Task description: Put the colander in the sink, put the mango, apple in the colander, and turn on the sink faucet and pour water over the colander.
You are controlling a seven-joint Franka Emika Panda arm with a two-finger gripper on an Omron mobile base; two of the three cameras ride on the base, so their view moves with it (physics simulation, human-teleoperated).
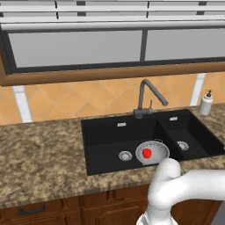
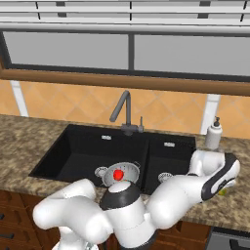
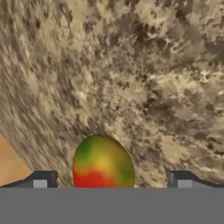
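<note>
speckled granite counter (image 1: 39,149) w/ mango (image 3: 103,164) (lying), soap bottle (image 1: 205,103)

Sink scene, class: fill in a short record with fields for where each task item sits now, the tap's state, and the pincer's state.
colander: in the larger basin of the sink, beside the drain; colander
apple: apple lies inside the colander
mango: mango on the speckled counter, between the fingertips, not yet gripped
faucet: faucet shows no water stream
pincer: pincer open, straddling the mango
soap bottle: soap bottle on the counter to the right of the sink
</note>
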